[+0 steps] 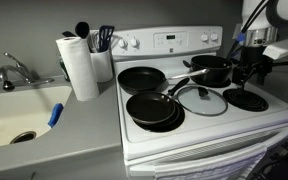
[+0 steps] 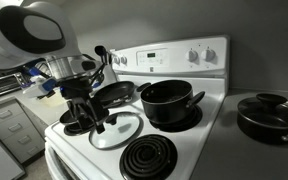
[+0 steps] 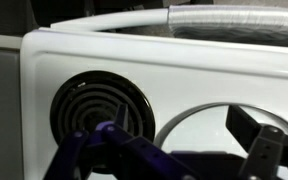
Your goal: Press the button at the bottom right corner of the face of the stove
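The stove [image 1: 209, 130] is white with coil burners; it also shows in an exterior view [image 2: 199, 135]. Its face [image 1: 169, 42] is an upright white panel at the back, with round knobs at both ends and a small dark display in the middle; it also shows in an exterior view [image 2: 169, 55]. My gripper [image 1: 246, 70] is open and empty. It hangs low over a front coil burner [image 2: 81, 124], well in front of the panel. In the wrist view the gripper [image 3: 184, 145] looks down on that burner [image 3: 94, 105]. The buttons are too small to make out.
Two black frying pans [image 1: 149, 108] sit on the far-side burners. A black pot [image 2: 169, 100] sits on a back burner close to the arm. A glass lid [image 2: 114, 130] lies mid-stove. Another pot [image 2: 269, 115] stands on the counter. Paper towels [image 1: 81, 68] and a sink [image 1: 19, 115] are beside the stove.
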